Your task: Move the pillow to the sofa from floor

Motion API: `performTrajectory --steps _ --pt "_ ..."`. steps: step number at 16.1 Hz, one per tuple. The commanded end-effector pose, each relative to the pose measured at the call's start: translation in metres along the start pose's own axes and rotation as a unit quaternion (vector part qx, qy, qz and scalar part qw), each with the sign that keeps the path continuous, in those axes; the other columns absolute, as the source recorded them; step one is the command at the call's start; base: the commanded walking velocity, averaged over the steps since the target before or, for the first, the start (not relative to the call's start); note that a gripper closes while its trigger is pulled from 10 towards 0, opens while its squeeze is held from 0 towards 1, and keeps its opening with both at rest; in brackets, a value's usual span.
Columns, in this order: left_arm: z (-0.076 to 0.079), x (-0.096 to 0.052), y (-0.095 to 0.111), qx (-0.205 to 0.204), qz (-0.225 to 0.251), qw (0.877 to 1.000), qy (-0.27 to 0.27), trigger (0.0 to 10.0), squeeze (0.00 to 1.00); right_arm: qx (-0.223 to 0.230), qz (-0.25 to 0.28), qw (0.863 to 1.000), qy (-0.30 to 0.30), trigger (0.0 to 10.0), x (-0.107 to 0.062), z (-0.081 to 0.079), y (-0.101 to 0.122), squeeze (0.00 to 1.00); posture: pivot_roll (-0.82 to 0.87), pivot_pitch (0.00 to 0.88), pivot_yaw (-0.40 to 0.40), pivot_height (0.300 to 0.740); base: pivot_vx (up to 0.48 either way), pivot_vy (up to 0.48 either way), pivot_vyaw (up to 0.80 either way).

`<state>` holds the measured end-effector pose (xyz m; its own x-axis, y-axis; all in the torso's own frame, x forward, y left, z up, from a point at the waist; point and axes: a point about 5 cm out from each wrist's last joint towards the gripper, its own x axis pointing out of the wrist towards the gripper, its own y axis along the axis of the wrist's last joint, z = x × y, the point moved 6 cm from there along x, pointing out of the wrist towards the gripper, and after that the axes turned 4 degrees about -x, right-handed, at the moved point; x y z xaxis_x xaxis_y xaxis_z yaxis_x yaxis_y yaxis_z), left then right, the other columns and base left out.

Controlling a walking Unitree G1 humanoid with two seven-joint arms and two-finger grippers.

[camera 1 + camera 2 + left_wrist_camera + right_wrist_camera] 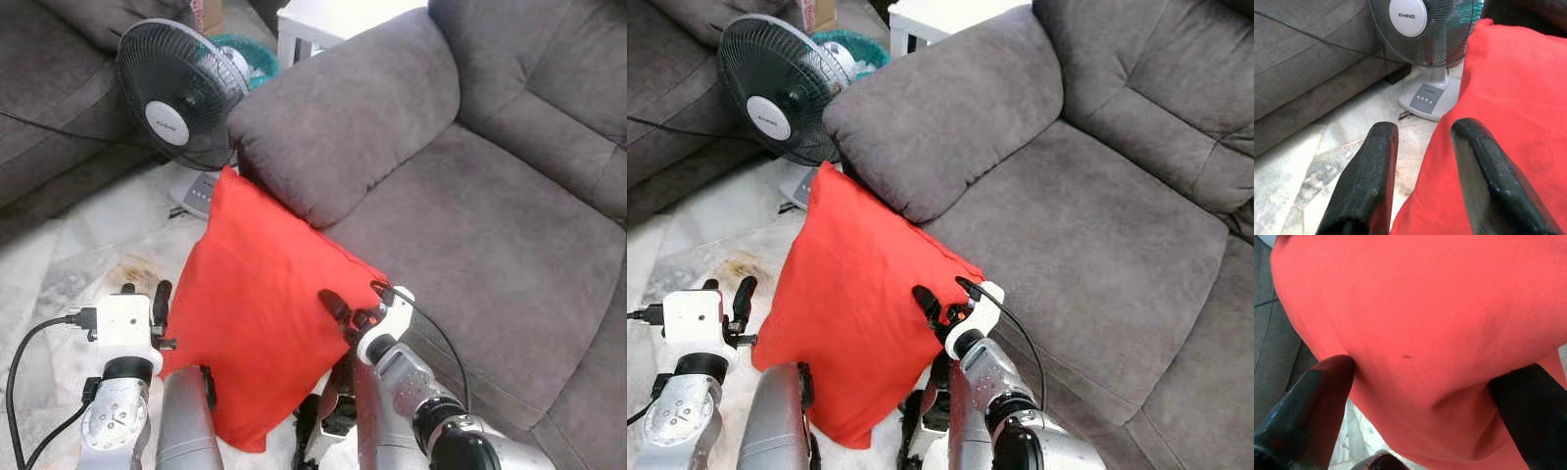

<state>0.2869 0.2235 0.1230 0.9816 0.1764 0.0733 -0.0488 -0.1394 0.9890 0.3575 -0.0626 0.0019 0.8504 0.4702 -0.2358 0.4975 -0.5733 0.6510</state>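
A red pillow (pixel 255 313) stands on edge on the pale floor and leans against the grey sofa's armrest (pixel 343 117). My left gripper (pixel 145 292) is open at the pillow's left edge; in the left wrist view one finger (pixel 1484 166) lies over the red fabric (pixel 1513 88). My right gripper (pixel 1420 372) is at the pillow's right edge, close to the sofa seat (pixel 490 255). It is wide open with the pillow's edge bulging between its fingers and touching both. One right finger (pixel 333 305) lies on the pillow's front face.
A black-and-white floor fan (pixel 181 93) stands just behind the pillow's left side, its base (pixel 1427 98) near my left gripper. Another grey sofa (pixel 49 98) runs along the left. A white table (pixel 323 20) and a teal basket (pixel 250 49) stand beyond the armrest.
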Motion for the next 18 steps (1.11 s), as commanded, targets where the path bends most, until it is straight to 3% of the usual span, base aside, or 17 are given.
performTrajectory --steps 1,4,5,6,18 --pt "0.003 -0.004 0.001 -0.002 -0.003 1.0 -0.003 10.0 0.0 -0.012 0.004 1.0 0.005 10.0 0.001 -0.003 0.003 0.0 0.37 0.306 -0.195 0.568 0.0 0.0 0.0" --pt "0.007 -0.005 0.002 -0.004 -0.003 1.0 -0.007 10.0 0.0 -0.029 0.002 1.0 0.006 10.0 0.003 -0.005 0.004 0.0 0.36 0.316 -0.202 0.568 0.0 0.0 0.0" --pt "0.008 -0.006 0.002 -0.004 -0.003 1.0 -0.007 10.0 0.0 -0.033 0.0 0.999 0.005 6.4 0.002 -0.004 0.003 0.0 0.36 0.318 -0.204 0.568 0.0 0.0 0.0" --pt "0.009 -0.007 0.001 -0.004 -0.004 1.0 -0.008 10.0 0.0 -0.034 -0.001 0.999 0.003 0.0 0.002 -0.003 0.002 0.0 0.35 0.32 -0.206 0.568 0.0 0.0 0.0" --pt "0.015 -0.009 0.0 -0.01 -0.009 1.0 -0.01 10.0 0.0 -0.027 0.006 1.0 0.008 0.0 -0.002 0.001 0.004 0.0 0.33 0.334 -0.216 0.568 0.0 0.0 0.0"
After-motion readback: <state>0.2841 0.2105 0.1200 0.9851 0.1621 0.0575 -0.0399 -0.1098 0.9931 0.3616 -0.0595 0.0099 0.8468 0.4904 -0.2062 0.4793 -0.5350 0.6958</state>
